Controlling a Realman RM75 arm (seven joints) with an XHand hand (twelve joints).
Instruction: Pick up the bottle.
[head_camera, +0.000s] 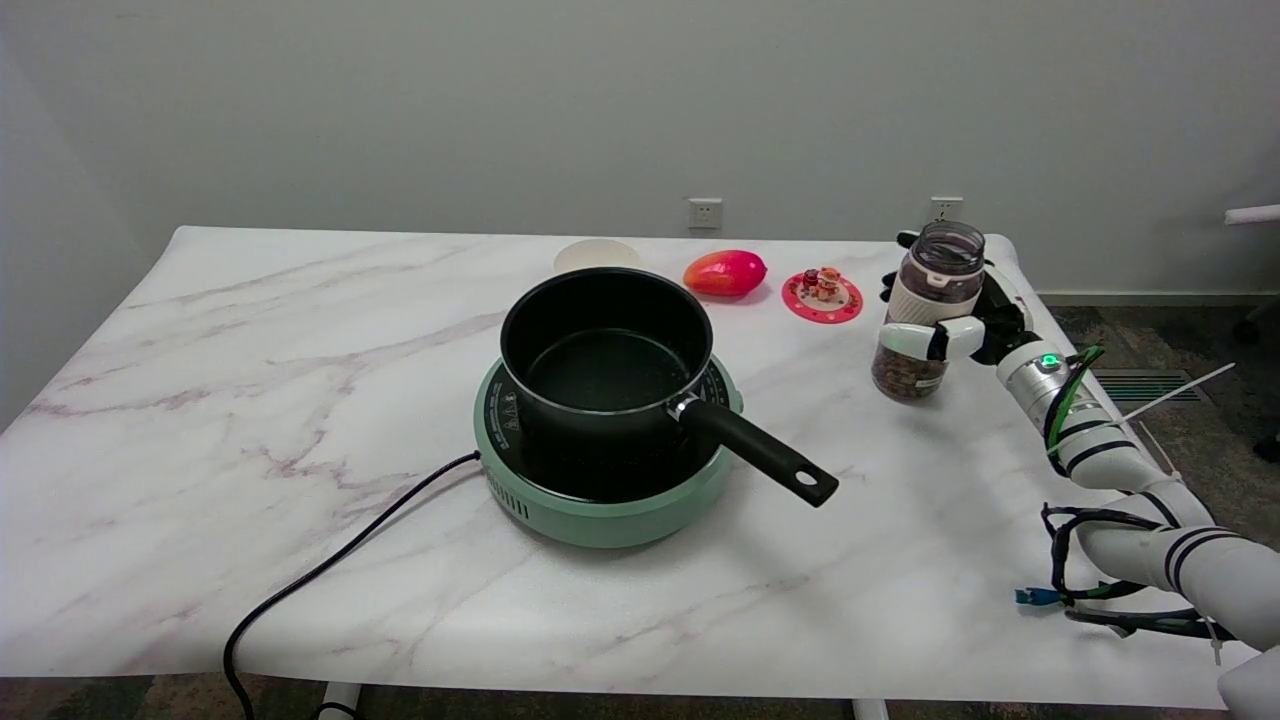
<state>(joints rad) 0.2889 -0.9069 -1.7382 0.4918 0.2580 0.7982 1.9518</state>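
The marble surface (250, 400) carries a green cooker (600, 500) with a black pot (600, 350) on it. At the right side, the right hand (950, 325) holds the bottle (925, 310) around its middle, upright, its base seemingly just above the surface.

Grey wall (400, 100), two sockets (704, 212), marble table (250, 400)

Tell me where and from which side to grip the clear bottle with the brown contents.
Grip the clear bottle of brown contents around its straight middle, coming from the picture's right. It stands upright near the table's right edge, and the right hand already wraps it there from that side, below the see-through lid.
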